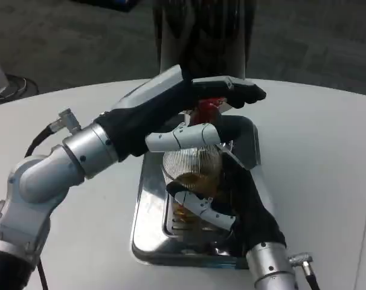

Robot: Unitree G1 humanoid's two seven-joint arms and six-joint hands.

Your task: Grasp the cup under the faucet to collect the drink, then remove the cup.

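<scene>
Right hand (228, 196) grips cup (192, 166) — under left hand (201, 99).

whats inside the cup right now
The ribbed clear cup holds amber drink low down. The right hand wraps it and the left hand is at the red faucet above it.

Clear ribbed cup (192, 163) w/ amber drink, red faucet (208, 109), silver tray (148, 199), white table (328, 157).
</scene>
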